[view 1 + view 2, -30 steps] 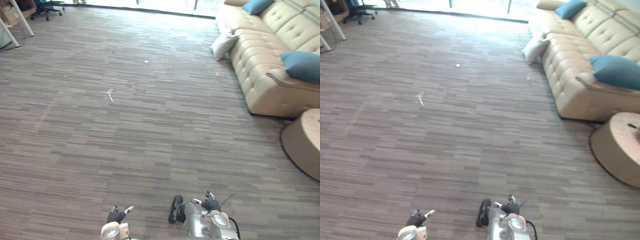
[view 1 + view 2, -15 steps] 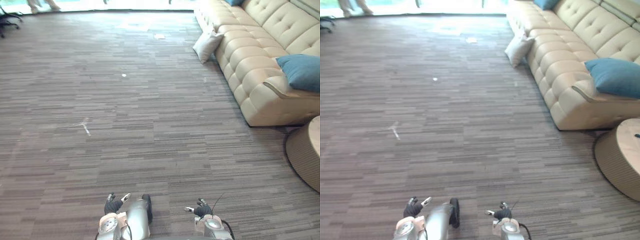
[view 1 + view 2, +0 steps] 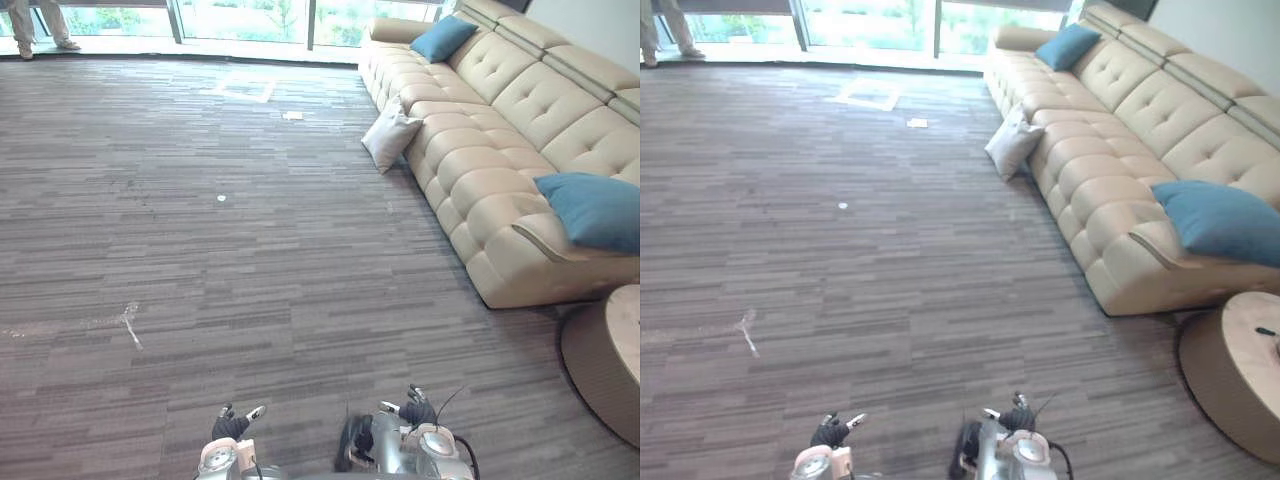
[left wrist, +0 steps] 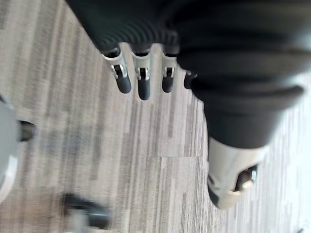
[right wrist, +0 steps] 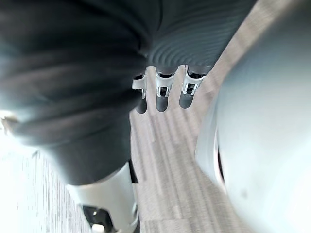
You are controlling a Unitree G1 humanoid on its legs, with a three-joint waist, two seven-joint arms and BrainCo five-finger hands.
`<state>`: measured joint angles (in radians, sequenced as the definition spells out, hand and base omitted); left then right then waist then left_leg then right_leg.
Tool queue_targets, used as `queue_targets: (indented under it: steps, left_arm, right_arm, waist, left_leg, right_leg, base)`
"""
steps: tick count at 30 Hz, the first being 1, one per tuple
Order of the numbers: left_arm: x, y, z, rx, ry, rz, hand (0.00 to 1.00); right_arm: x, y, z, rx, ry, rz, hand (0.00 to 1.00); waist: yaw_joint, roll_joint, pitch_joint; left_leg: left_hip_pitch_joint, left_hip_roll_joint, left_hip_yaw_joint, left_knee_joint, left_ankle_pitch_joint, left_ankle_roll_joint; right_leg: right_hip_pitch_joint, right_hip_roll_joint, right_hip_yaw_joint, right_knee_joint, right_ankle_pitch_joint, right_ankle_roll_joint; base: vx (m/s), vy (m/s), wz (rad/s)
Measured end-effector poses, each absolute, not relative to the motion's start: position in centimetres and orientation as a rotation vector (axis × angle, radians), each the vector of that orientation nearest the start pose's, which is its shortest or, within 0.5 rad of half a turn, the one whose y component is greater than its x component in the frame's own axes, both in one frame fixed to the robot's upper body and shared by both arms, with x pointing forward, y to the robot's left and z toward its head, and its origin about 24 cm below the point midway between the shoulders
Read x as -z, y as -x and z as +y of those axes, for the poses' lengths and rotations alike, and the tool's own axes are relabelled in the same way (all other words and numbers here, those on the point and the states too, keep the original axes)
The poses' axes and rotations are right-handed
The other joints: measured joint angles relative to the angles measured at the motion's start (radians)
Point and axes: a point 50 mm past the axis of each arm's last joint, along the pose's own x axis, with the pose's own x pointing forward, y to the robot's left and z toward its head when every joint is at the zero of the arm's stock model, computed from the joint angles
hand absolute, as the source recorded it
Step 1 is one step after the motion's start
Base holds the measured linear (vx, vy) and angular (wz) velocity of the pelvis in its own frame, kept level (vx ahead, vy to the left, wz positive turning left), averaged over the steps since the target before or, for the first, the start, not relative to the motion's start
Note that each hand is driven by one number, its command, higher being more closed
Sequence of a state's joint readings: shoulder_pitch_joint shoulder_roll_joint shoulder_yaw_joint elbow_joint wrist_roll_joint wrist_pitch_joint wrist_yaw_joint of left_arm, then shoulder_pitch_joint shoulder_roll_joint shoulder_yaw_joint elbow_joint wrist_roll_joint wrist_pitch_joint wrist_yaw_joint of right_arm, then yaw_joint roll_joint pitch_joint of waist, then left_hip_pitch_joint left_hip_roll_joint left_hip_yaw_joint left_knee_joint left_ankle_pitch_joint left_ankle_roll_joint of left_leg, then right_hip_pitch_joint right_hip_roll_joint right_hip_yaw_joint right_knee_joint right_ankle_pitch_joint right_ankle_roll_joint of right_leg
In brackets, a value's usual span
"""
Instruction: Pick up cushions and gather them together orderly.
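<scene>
The left hand [image 3: 232, 426] and right hand [image 3: 417, 410] hang at 6 o'clock, fingers loose and empty, as no cushion is within reach. At 1 o'clock the pale cushion [image 3: 390, 138] stands on the floor against the sofa [image 3: 470, 170]. The near blue cushion [image 3: 595, 210] and far blue cushion [image 3: 442, 38] lie on its seat.

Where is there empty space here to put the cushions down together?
The sofa seats between the far blue cushion and the near blue cushion are bare. The carpet left of it is wide open. It is tighter by the round table, and where the pale cushion leans against the sofa.
</scene>
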<state>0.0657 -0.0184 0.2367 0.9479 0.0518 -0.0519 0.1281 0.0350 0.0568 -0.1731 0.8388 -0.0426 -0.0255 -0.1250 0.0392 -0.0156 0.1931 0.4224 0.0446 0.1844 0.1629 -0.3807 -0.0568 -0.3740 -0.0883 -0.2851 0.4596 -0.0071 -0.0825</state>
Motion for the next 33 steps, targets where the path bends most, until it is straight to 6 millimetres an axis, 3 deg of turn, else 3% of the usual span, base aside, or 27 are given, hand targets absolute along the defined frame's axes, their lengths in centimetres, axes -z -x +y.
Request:
queue_targets:
  steps: [1,2,3,4,5,6,7,8,9,12,15,16,17,19,20,21,22,23,25,27,29,31,33]
  left_arm:
    - [15.1,-11.9,18.0,-0.316,0.023,0.970,0.00]
    - [15.2,-11.7,17.7,-0.316,0.033,0.977,0.00]
    - [15.2,-11.7,17.5,-0.324,0.052,0.980,0.00]
    - [15.2,-11.8,17.4,-0.330,0.062,0.974,0.00]
    - [15.2,-11.7,17.3,-0.329,0.067,0.978,0.00]
    - [15.0,-12.2,17.4,-0.333,0.072,0.964,0.00]
    - [14.8,-12.6,18.0,-0.342,0.061,0.941,0.00]
    - [14.6,-12.7,18.4,-0.349,0.052,0.926,0.00]
    - [14.5,-12.7,18.5,-0.353,0.050,0.920,0.00]
    - [13.8,-13.5,18.7,-0.366,0.052,0.862,0.00]
    - [13.4,-13.7,18.7,-0.395,0.085,0.827,0.00]
    - [13.3,-13.8,18.8,-0.401,0.092,0.817,0.00]
    - [13.3,-13.9,19.1,-0.402,0.086,0.812,0.00]
    - [13.2,-13.9,19.6,-0.408,0.070,0.808,0.00]
    - [13.2,-13.9,20.1,-0.402,0.046,0.816,0.00]
    - [13.3,-14.0,20.2,-0.395,0.035,0.823,0.00]
    - [13.5,-14.0,20.5,-0.387,0.019,0.848,0.00]
    - [13.9,-13.4,20.5,-0.384,0.013,0.883,0.00]
    - [14.0,-13.3,20.3,-0.374,0.010,0.895,0.00]
    - [14.2,-13.1,20.1,-0.364,0.004,0.913,0.00]
    - [14.5,-12.7,20.1,-0.362,0.005,0.940,0.00]
    - [14.7,-12.6,19.6,-0.336,-0.005,0.953,0.00]
    - [14.8,-12.3,19.5,-0.319,-0.021,0.962,0.00]
  right_arm:
    - [13.4,-15.4,-16.7,0.248,-0.022,0.859,0.00]
    - [13.4,-15.6,-16.9,0.246,-0.017,0.854,0.00]
    - [13.2,-16.0,-17.1,0.242,-0.007,0.846,0.00]
    - [13.1,-16.2,-17.3,0.242,0.003,0.840,0.00]
    - [13.0,-16.4,-17.5,0.239,0.013,0.840,0.00]
    - [13.3,-16.1,-17.3,0.239,0.004,0.863,0.00]
    - [13.7,-15.7,-16.6,0.230,-0.008,0.890,0.00]
    - [13.9,-15.5,-16.0,0.221,-0.022,0.906,0.00]
    - [14.0,-15.3,-15.8,0.219,-0.025,0.913,0.00]
    - [14.2,-15.2,-15.4,0.216,-0.036,0.936,0.00]
    - [14.3,-14.9,-15.3,0.220,-0.034,0.946,0.00]
    - [14.4,-14.9,-14.9,0.208,-0.034,0.950,0.00]
    - [14.4,-14.9,-14.5,0.191,-0.027,0.955,0.00]
    - [14.7,-14.3,-14.6,0.200,-0.030,0.975,0.00]
    - [14.8,-14.1,-14.7,0.207,-0.031,0.981,0.00]
    - [15.0,-13.5,-14.9,0.220,-0.034,0.995,0.00]
    - [15.1,-13.1,-15.5,0.236,-0.026,0.999,0.00]
    - [14.9,-13.4,-15.6,0.233,-0.017,0.981,0.00]
    - [14.7,-13.4,-15.8,0.240,-0.022,0.958,0.00]
    - [14.3,-14.0,-16.0,0.247,-0.026,0.920,0.00]
    - [14.0,-14.5,-16.4,0.264,-0.032,0.898,0.00]
    - [13.8,-14.9,-16.8,0.276,-0.034,0.883,0.00]
    - [13.8,-14.9,-17.0,0.275,-0.029,0.884,0.00]
  waist:
    - [0.002,0.026,-0.018]
    - [0.002,0.036,-0.025]
    - [0.002,0.069,-0.013]
    - [0.003,0.099,0.000]
    - [0.009,0.112,0.010]
    - [0.013,0.118,0.018]
    - [0.020,0.094,0.031]
    - [0.024,0.068,0.032]
    - [0.025,0.062,0.028]
    - [0.047,0.048,0.028]
    - [0.080,0.045,0.027]
    - [0.094,0.034,0.022]
    - [0.102,0.020,0.008]
    - [0.105,-0.024,0.001]
    - [0.103,-0.049,0.005]
    - [0.095,-0.056,0.006]
    - [0.081,-0.064,0.012]
    - [0.068,-0.057,0.014]
    - [0.063,-0.049,0.017]
    - [0.047,-0.044,0.016]
    - [0.025,-0.039,0.019]
    - [0.012,-0.031,0.020]
    - [0.007,-0.034,0.019]
  left_leg:
    - [-0.043,0.038,-0.035,0.107,0.001,0.000]
    - [-0.089,0.064,-0.055,0.220,0.009,-0.010]
    - [-0.183,0.097,-0.087,0.453,0.075,-0.025]
    - [-0.284,0.137,-0.098,0.678,0.236,-0.044]
    - [-0.344,0.182,-0.081,0.820,0.240,-0.053]
    - [-0.411,0.222,-0.051,0.943,0.201,-0.047]
    - [-0.476,0.225,-0.034,0.984,0.162,-0.037]
    - [-0.552,0.221,-0.006,0.955,0.129,-0.022]
    - [-0.579,0.219,0.005,0.936,0.122,-0.017]
    - [-0.739,0.183,0.085,0.611,0.095,0.009]
    - [-0.789,0.116,0.113,0.231,0.218,0.022]
    - [-0.795,0.110,0.110,0.236,0.321,0.047]
    - [-0.799,0.094,0.115,0.277,0.345,0.066]
    - [-0.765,0.070,0.150,0.315,0.266,0.112]
    - [-0.706,0.036,0.160,0.308,0.224,0.115]
    - [-0.679,0.025,0.160,0.309,0.202,0.115]
    - [-0.600,-0.006,0.148,0.308,0.150,0.113]
    - [-0.520,-0.020,0.136,0.295,0.115,0.114]
    - [-0.394,-0.026,0.126,0.235,0.069,0.111]
    - [-0.295,-0.027,0.095,0.167,0.050,0.101]
    - [-0.204,-0.029,0.071,0.087,0.047,0.098]
    - [-0.100,-0.030,0.042,0.001,0.033,0.071]
    - [-0.030,-0.042,-0.003,-0.021,0.014,0.041]
  right_leg:
    - [-0.007,0.008,-0.018,0.060,-0.065,-0.003]
    - [0.002,0.019,-0.030,0.078,-0.106,-0.005]
    - [0.031,0.045,-0.039,0.089,-0.156,-0.012]
    - [0.079,0.075,-0.033,0.073,-0.193,-0.021]
    - [0.128,0.101,-0.026,0.052,-0.207,-0.029]
    - [0.209,0.123,-0.014,0.014,-0.230,-0.034]
    - [0.307,0.123,-0.004,-0.038,-0.248,-0.031]
    - [0.401,0.120,0.007,-0.117,-0.253,-0.026]
    - [0.425,0.120,0.013,-0.142,-0.253,-0.025]
    - [0.562,0.105,0.035,-0.270,-0.254,0.005]
    - [0.665,0.078,0.077,-0.340,-0.290,0.060]
    - [0.698,0.062,0.106,-0.350,-0.321,0.083]
    - [0.711,0.042,0.140,-0.341,-0.324,0.083]
    - [0.635,-0.020,0.174,-0.131,-0.305,0.106]
    - [0.546,-0.064,0.213,0.124,-0.249,0.158]
    - [0.496,-0.076,0.230,0.245,-0.189,0.173]
    - [0.398,-0.106,0.250,0.505,-0.118,0.183]
    - [0.344,-0.121,0.233,0.629,-0.119,0.184]
    - [0.255,-0.119,0.176,0.669,-0.149,0.159]
    - [0.143,-0.109,0.071,0.568,-0.204,0.152]
    - [0.078,-0.087,-0.029,0.355,-0.221,0.141]
    - [0.040,-0.021,-0.077,0.022,-0.137,0.107]
    - [0.036,0.009,-0.073,-0.153,-0.060,0.079]
  base:
    - [0.57,-0.203,0.35]
    - [0.72,-0.260,0.11]
    - [0.71,-0.249,-0.18]
    - [0.71,-0.191,-0.33]
    - [0.70,-0.122,-0.39]
    - [0.83,-0.127,-0.24]
    - [0.80,-0.127,-0.11]
    - [0.62,-0.111,-0.02]
    - [0.57,-0.083,-0.12]
    - [0.61,0.022,-0.31]
    - [0.64,0.186,-0.53]
    - [0.64,0.289,-0.70]
    - [0.83,0.360,-0.68]
    - [0.76,0.347,-0.42]
    - [0.63,0.326,-0.12]
    - [0.75,0.357,0.22]
    - [0.61,0.224,0.40]
    - [0.61,0.198,0.40]
    - [0.54,0.118,0.28]
    - [0.57,0.071,0.41]
    - [0.69,0.033,0.52]
    - [0.77,-0.031,0.56]
    - [0.71,-0.106,0.67]
